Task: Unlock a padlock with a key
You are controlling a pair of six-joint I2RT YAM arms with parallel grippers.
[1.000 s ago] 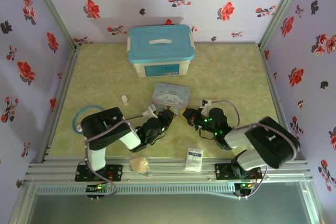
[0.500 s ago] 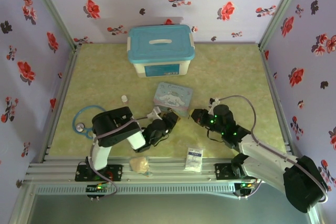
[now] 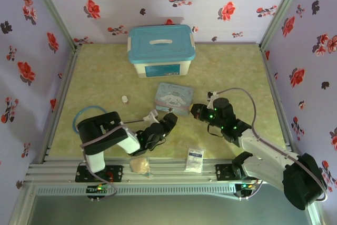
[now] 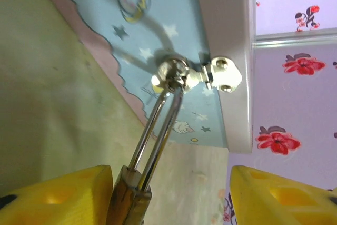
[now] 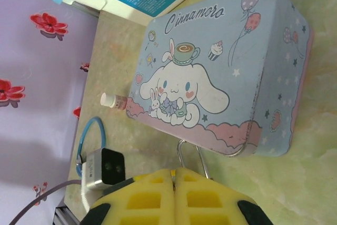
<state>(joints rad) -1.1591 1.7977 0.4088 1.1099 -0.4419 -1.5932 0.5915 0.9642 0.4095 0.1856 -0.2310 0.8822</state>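
The left gripper (image 4: 169, 178) stands with its yellow fingers spread wide and pinches nothing. The padlock (image 4: 129, 203) lies in the gap between them, its brass body close against the inner side of the left-hand finger and well clear of the other. Its thin shackle (image 4: 158, 125) runs straight out ahead of the fingertips toward the cartoon tin (image 4: 179, 3) and ends at a shiny knob-like piece that I cannot identify. Whether the shackle is latched I cannot tell. Further right, the right gripper (image 5: 175, 176) has its fingers pressed flat together, with nothing showing between them. A thin metal loop, probably that same shackle, pokes out just past its fingertips, close to the tin's near edge. I cannot make out the key, so I cannot say whether those closed fingers hide it. As to handling, I judge the padlock hard, rigid and light, with smooth metal faces that could slip or twist out of a soft pad if pinched at a corner. The best hold looks to be square across the two flat faces of the body, leaving the keyhole end and the shackle free. The key, being thin and tiny, would want a firm pinch on its head, kept in line with the lock.
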